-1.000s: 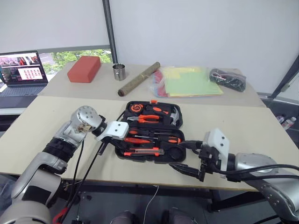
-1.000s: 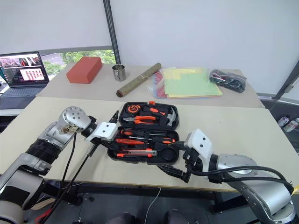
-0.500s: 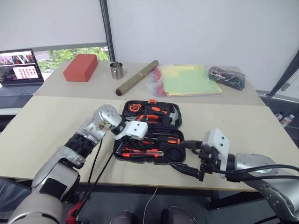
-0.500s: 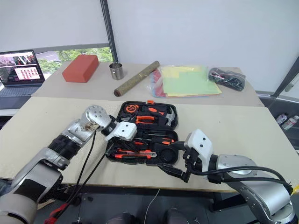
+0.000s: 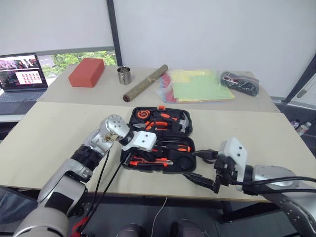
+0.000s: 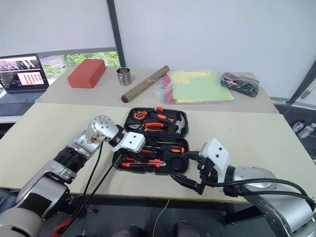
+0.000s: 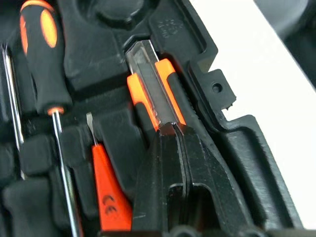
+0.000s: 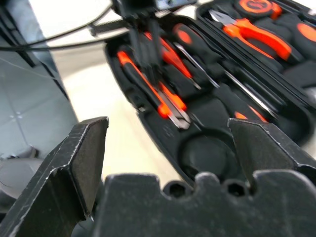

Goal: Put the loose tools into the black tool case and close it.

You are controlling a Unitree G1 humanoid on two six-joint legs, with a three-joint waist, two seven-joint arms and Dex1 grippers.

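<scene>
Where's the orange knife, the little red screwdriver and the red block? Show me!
utility knife [image 7: 157, 91], left wrist view, on its metal blade channel.
small red screwdriver [image 7: 109, 195], left wrist view, on its red handle.
red block [image 5: 87, 72], left eye view, on its top face.

A: Describe the arm construction.
B: Silver-grey metal segments, a black ribbed forearm band, a rounded silver wrist joint, and loose black cables running along each arm.
A: And the end units?
B: The left tool and right tool each have a white housing and two black fingers.
</scene>
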